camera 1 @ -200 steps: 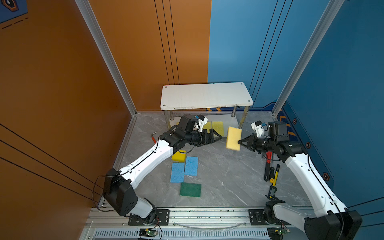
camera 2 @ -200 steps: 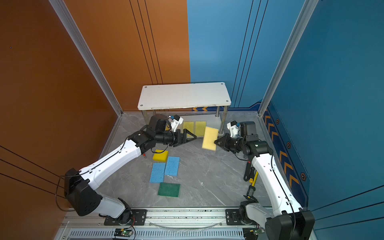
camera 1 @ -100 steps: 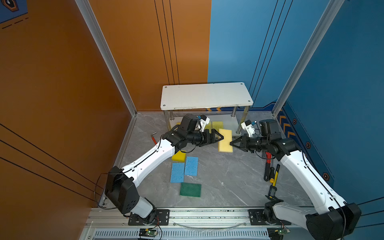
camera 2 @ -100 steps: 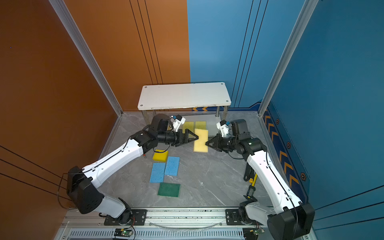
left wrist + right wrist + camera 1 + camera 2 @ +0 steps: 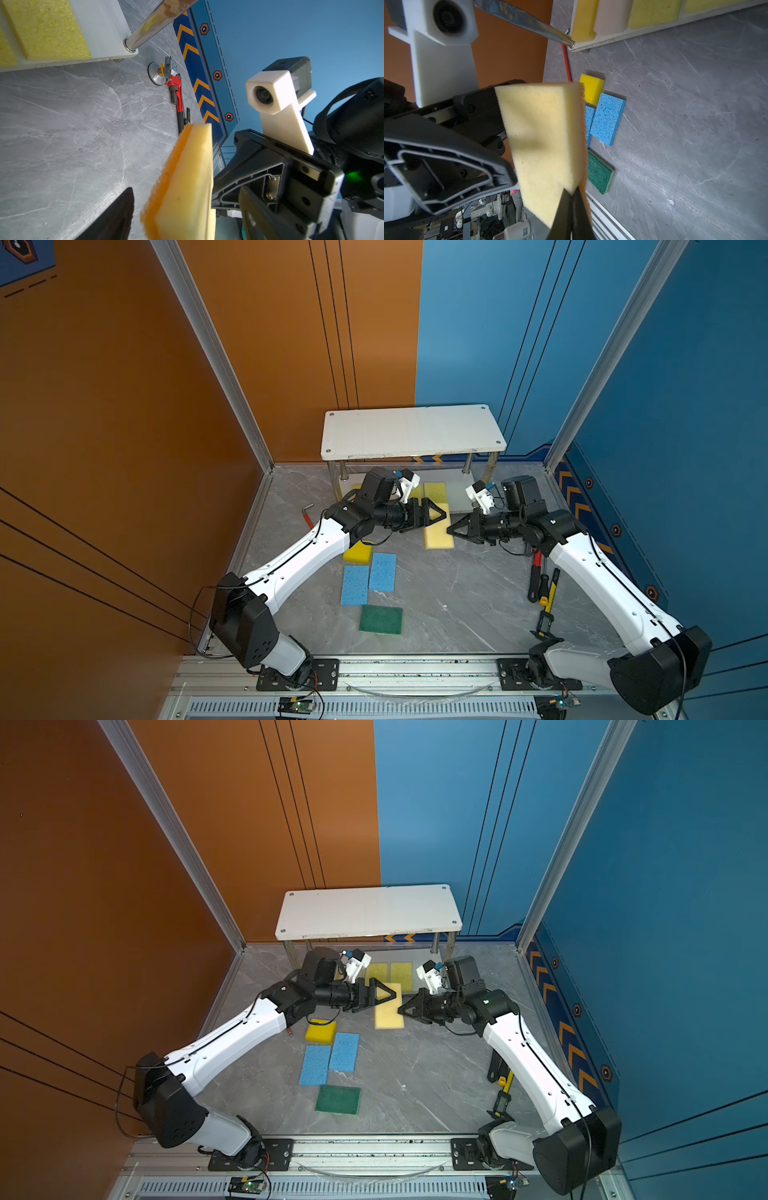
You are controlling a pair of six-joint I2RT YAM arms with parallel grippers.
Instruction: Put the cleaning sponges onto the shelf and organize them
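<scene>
Shelf (image 5: 413, 431) against back wall, pale yellow sponges (image 5: 435, 491) on its lower board; left gripper (image 5: 441, 517) gaping around tan sponge (image 5: 438, 538), clear of floor; right gripper (image 5: 450, 528) clamped on its opposite edge; blue sponges (image 5: 382, 572) flat on floor.

This is a robotics lab's test cell: orange wall panels (image 5: 124, 406) and blue wall panels (image 5: 478, 323), framed by bare aluminium posts (image 5: 208, 352), close in a grey marble-look surface (image 5: 449, 605). Along the bottom of both top views a left arm (image 5: 299, 560) and a right arm (image 5: 602, 576) are bolted to an aluminium rail (image 5: 415, 668), and a small shelf (image 5: 411, 431) stands at the back. In the lower left of the right wrist view, stands and equipment (image 5: 483, 207) crowd the room beyond.
</scene>
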